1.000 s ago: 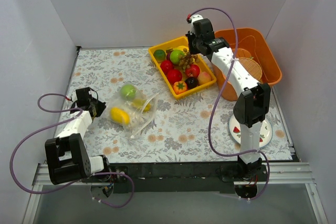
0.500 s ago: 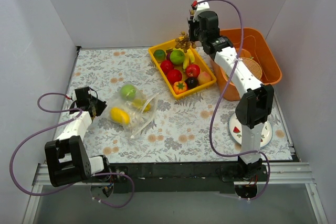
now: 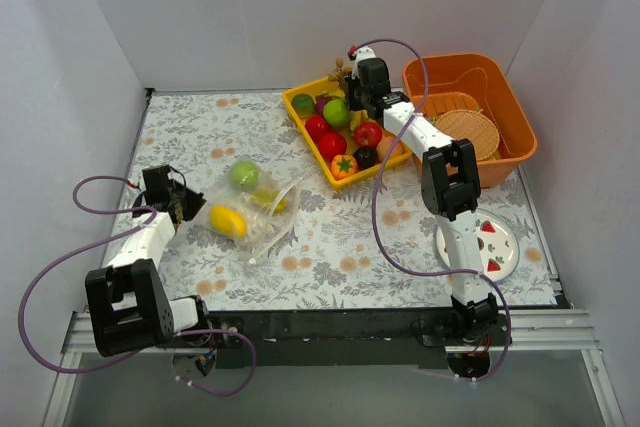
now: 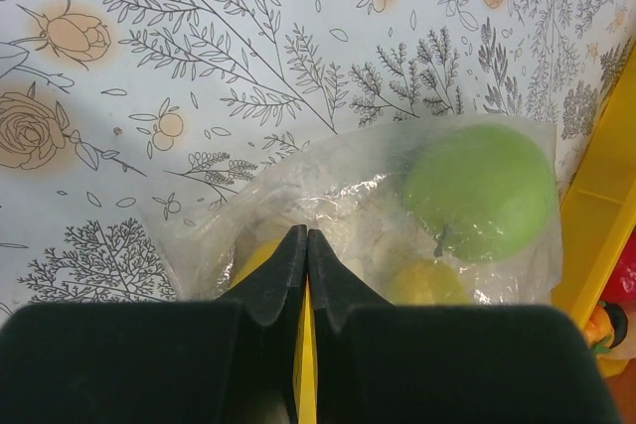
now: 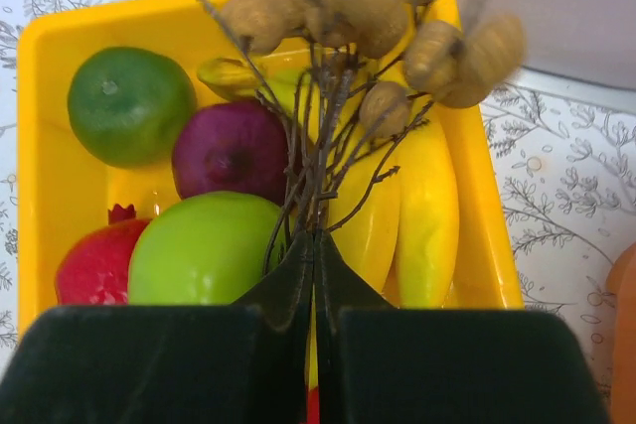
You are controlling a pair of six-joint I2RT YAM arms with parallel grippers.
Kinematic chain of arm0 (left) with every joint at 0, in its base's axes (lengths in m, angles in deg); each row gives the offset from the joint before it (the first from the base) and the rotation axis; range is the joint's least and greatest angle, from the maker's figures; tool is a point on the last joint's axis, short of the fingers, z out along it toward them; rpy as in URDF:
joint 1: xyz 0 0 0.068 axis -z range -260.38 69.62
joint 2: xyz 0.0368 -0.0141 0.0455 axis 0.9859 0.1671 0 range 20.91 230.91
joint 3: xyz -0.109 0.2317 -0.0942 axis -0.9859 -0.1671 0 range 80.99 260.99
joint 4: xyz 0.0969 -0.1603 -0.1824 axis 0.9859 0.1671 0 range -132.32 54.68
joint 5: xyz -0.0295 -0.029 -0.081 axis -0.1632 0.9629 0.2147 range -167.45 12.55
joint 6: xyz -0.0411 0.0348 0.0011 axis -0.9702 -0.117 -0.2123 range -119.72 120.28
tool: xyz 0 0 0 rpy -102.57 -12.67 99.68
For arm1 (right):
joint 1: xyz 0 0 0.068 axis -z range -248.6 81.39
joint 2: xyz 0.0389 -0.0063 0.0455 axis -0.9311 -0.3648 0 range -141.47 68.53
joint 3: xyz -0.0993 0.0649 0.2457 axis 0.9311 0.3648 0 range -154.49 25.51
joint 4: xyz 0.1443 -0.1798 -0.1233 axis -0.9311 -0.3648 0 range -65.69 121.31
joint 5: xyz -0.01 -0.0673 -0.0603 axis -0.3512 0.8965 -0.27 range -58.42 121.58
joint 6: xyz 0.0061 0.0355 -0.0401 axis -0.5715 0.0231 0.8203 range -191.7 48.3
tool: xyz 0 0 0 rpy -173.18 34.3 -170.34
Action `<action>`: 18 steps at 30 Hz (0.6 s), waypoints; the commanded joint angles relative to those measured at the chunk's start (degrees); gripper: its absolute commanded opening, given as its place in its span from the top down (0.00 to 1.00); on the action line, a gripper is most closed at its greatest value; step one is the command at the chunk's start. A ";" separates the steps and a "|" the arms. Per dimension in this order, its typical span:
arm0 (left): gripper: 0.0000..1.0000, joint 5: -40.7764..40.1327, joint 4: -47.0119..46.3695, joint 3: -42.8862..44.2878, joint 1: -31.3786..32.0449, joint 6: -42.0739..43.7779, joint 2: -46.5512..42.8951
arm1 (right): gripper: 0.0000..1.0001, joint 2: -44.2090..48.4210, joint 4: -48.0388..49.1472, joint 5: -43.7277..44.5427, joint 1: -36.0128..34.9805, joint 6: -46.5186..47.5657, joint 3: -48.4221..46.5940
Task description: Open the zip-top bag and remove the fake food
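Right pincer is clamped tight, fingertips together on the thin dark stems of the brownish twiggy bunch of round nut-like toy pieces. The bunch is off the bench and held over the far end of the yellow plastic tray. Beneath it in the tray sit a dark green round fruit, a purple one, a light green apple and a yellow banana.

From above, that arm reaches to the tray's back corner, with the bunch just beside the pincer.

On the other side, the clear crinkly zip-top bag lies on the flower-printed bench, well apart from the tray. It still holds a glossy green toy apple and a yellow lemon-like piece.

Left pincer is closed too, no gap between its fingers. Its tips hover just short of the bag's film. The green apple sits just past the tips, to the right inside the bag.
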 commanded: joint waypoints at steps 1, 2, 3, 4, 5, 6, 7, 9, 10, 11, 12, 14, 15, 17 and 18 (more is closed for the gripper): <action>1.00 1.40 -1.15 0.46 -0.23 0.65 -2.42 | 0.99 1.87 -0.05 -3.47 0.89 -1.62 -3.19; 1.00 1.40 -1.32 0.46 -0.31 0.47 -2.43 | 0.99 2.04 -0.14 -3.99 1.15 -1.54 -3.10; 1.00 1.48 -1.32 0.46 -0.32 0.56 -2.34 | 0.99 2.04 -0.40 -4.52 1.24 -1.62 -3.10; 1.00 1.49 -1.41 0.29 -0.32 0.47 -2.34 | 0.99 2.13 -0.84 -4.61 1.33 -1.62 -2.75; 1.00 1.57 -1.50 0.29 -0.32 0.47 -2.16 | 0.99 2.74 -0.58 -4.70 1.42 -1.71 -2.23; 1.00 1.66 -1.50 0.20 -0.23 0.38 -2.25 | 0.99 3.18 -0.14 -4.88 1.42 -1.63 -1.35; 1.00 1.57 -1.59 0.20 -0.31 0.38 -2.16 | 0.99 3.62 0.12 -5.05 1.42 -1.62 -0.82; 1.00 1.66 -1.68 0.11 -0.23 0.29 -2.08 | 0.99 4.24 0.21 -5.14 1.33 -1.63 -0.20; 1.00 1.75 -1.68 0.20 -0.23 0.38 -2.07 | 0.98 4.50 0.13 -5.14 1.51 -1.62 -0.37; 1.00 1.84 -1.68 0.28 -0.23 0.38 -1.99 | 0.93 4.33 -0.57 -5.05 1.59 -1.62 -0.81; 1.00 1.84 -1.59 0.37 -0.31 0.47 -1.99 | 0.90 4.15 -1.01 -5.05 1.60 -1.62 -1.16; 1.00 1.84 -1.76 0.55 -0.32 0.56 -2.07 | 0.77 4.24 -1.89 -5.05 1.68 -1.71 -1.78; 1.00 1.84 -1.76 0.72 -0.32 0.47 -2.07 | 0.74 4.41 -2.16 -5.40 1.68 -1.89 -1.70; 1.00 1.84 -1.94 0.81 -0.32 0.47 -1.99 | 0.65 5.03 -2.60 -5.49 1.68 -2.06 -1.78; 1.00 1.84 -1.94 0.99 -0.23 0.47 -1.81 | 0.62 5.12 -2.86 -5.23 1.68 -2.06 -1.96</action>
